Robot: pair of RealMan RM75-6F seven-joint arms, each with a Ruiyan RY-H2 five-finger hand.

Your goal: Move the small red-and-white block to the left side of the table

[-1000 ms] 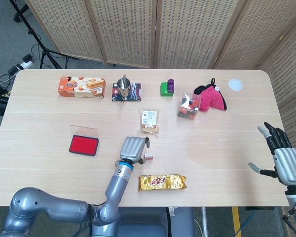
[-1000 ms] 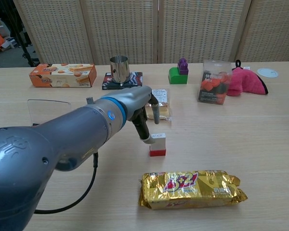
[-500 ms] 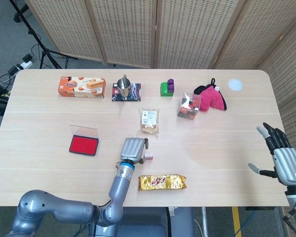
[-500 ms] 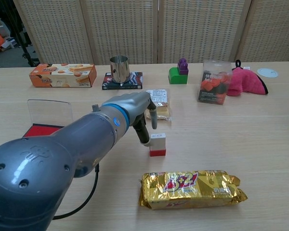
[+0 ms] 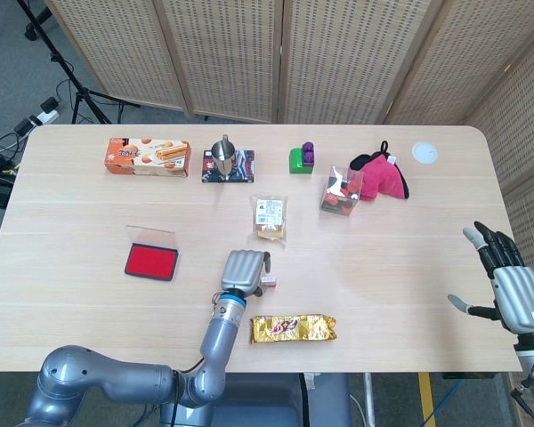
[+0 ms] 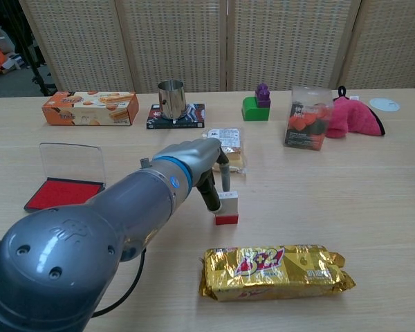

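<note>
Left hand (image 6: 209, 166) reaching the small red-and-white block (image 6: 227, 208), which stands upright near the middle of the counter (image 5: 80, 213), just behind the gold snack packet (image 6: 273, 271); its fingers (image 6: 223, 174) curl downward against the block's left face, though whether they actually clamp it cannot be told. Right hand (image 5: 507, 283) hangs at the far right edge, fingers apart and holding nothing. Likely failure: a one-sided contact may tip or push the narrow block rightward rather than lift it.
</note>
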